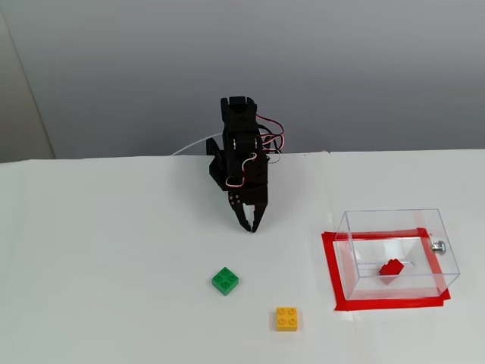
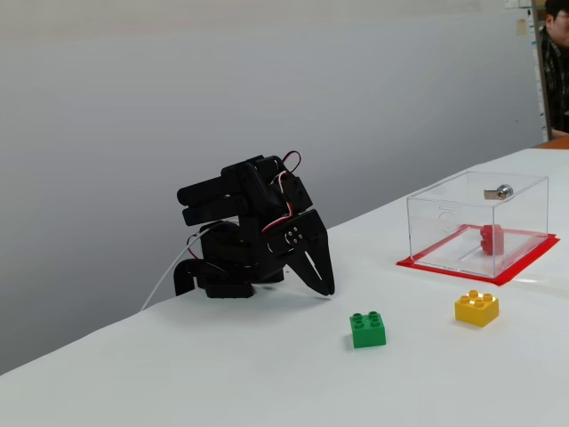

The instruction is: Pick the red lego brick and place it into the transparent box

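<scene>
Arm folded low over its base at the far side of the white table [image 1: 114, 250]. Gripper [image 1: 252, 224] points down toward the tabletop, fingers pressed together, holding nothing; in the other fixed view the gripper [image 2: 324, 286] tips rest at or just above the surface, cannot tell which.

Red lego brick [image 1: 391, 268] lies inside the transparent box [image 1: 394, 227], on its floor, tilted rather than flat. Side-on fixed view confirms it: red lego brick [image 2: 491, 239] within the clear walls of the transparent box [image 2: 444, 213]. Small metal knob [image 1: 438, 245] on the box wall at 3 o'clock from the brick. Box stands within a red tape rectangle [image 1: 333, 273].

Box sits at roughly 4 o'clock from the gripper, well apart.

Green brick [image 1: 225, 280] on the open table at about 7 o'clock from the gripper. Yellow brick [image 1: 286, 318] at about 5 o'clock from the green one, near but apart, outside the tape.
</scene>
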